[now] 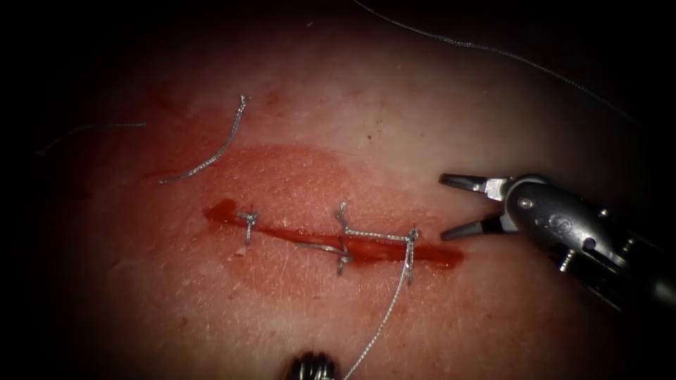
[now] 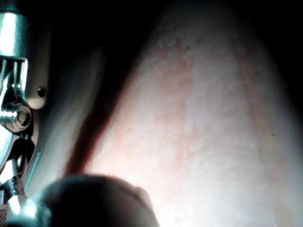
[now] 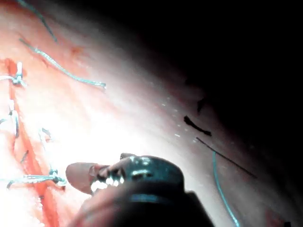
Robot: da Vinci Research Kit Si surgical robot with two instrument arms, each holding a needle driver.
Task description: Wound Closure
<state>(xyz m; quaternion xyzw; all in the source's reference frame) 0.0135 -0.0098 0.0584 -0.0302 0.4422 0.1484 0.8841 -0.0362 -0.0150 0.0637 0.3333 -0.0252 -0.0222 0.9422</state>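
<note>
The cut (image 1: 331,243) runs left to right across the tissue (image 1: 338,317), wet with red fluid, and three stitches cross it. A thread (image 1: 384,320) leaves the rightmost stitch (image 1: 410,243) and runs down to the picture's lower edge, right beside my left tool (image 1: 313,367), of which just the tip peeks in. My right tool (image 1: 445,207) hovers just right of the cut's right end. Its jaws are open with nothing between them. In the right wrist view the right tool (image 3: 80,176) sits close to that same stitch (image 3: 52,178).
A loose cut piece of thread (image 1: 211,151) lies on the tissue above the cut's left end. A long thread (image 1: 493,51) crosses the far upper right. A fainter strand (image 1: 105,127) lies at the far left. Red fluid stains the tissue around the cut.
</note>
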